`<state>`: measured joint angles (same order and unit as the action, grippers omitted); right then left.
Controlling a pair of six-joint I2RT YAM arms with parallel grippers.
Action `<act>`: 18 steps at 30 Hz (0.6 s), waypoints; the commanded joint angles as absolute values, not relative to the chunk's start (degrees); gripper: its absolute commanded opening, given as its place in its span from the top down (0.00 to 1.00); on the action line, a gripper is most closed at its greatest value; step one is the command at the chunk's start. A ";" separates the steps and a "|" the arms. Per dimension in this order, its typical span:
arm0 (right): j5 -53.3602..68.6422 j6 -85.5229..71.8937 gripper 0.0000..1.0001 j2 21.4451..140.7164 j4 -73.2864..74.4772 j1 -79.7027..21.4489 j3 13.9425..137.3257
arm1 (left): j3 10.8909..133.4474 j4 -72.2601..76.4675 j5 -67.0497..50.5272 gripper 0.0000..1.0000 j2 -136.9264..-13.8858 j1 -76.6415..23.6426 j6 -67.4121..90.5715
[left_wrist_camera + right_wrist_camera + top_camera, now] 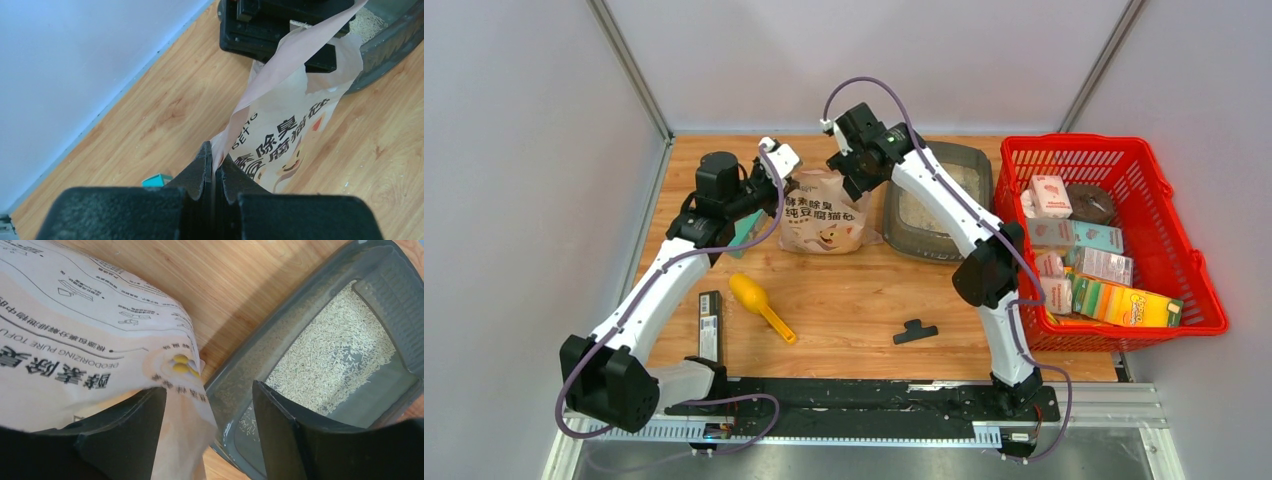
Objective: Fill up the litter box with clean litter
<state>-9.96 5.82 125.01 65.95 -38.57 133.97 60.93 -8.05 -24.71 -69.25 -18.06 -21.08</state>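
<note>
Step in hand: likely a pause in pouring. The bag [822, 225] stands upright and some litter is already in the box.
Next move: if more is wanted, it probably calls for a second grip on the bag's free corner. The mouth would then be tipped over the box wall without spilling onto the worktop [854, 290].
Foreground: a yellow scoop [762, 305] lies lower left of centre in the top view, well apart from both grippers.
Left arm: rises from its base at lower left and reaches toward upper centre, with the wrist above the bag's left shoulder.
Left gripper [214, 155]: jaws pressed together on the bag's thin upper edge, which runs taut up to the right in the left wrist view.
Right arm: climbs from the lower right base to an elbow right of centre. The forearm stretches up and left across the box, with the wrist bent down at the bag.
Right gripper [209, 387]: jaws wide apart, a bag corner hanging between them, nothing clamped.
Litter box [395, 295]: upper centre-right in the top view, just beside the bag and left of the red basket [1114, 142].
Clean litter [330, 355]: a thin pale layer over part of the box floor, with bare grey at one end.
</note>
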 commanded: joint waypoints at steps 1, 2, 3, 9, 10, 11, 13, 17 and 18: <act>-10.63 6.06 0.30 117.78 65.83 -38.32 135.26 | 65.48 4.31 -27.68 0.99 -68.20 -18.19 -21.62; -11.07 6.59 0.30 117.25 65.48 -38.41 135.79 | 65.74 4.39 -27.60 0.98 -68.64 -18.19 -21.45; -12.21 7.20 0.30 116.55 64.87 -38.32 136.66 | 65.83 4.48 -27.42 0.98 -68.82 -18.19 -21.27; -10.39 7.21 0.28 113.47 62.14 -38.06 136.23 | 66.53 4.66 -26.45 0.76 -68.99 -18.19 -21.18; -9.50 7.29 0.27 113.29 62.23 -38.06 135.80 | 66.62 4.48 -26.63 0.73 -68.99 -18.19 -21.01; -9.32 7.29 0.27 113.38 62.14 -38.06 135.70 | 66.80 4.31 -26.89 0.66 -69.08 -18.19 -20.92; -10.10 7.47 0.27 114.34 62.23 -38.06 135.70 | 66.88 4.13 -27.42 0.60 -69.26 -18.19 -20.66; -10.11 7.82 0.26 115.48 62.05 -37.97 136.14 | 66.89 3.87 -27.51 0.50 -69.08 -18.19 -20.48; -10.11 7.74 0.26 115.84 62.05 -37.97 136.06 | 66.88 3.87 -27.25 0.50 -69.08 -18.19 -20.65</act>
<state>-10.41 7.01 115.00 63.92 -38.17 134.47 65.25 1.08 -25.87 -70.30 -18.02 -20.82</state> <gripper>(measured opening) 0.735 0.485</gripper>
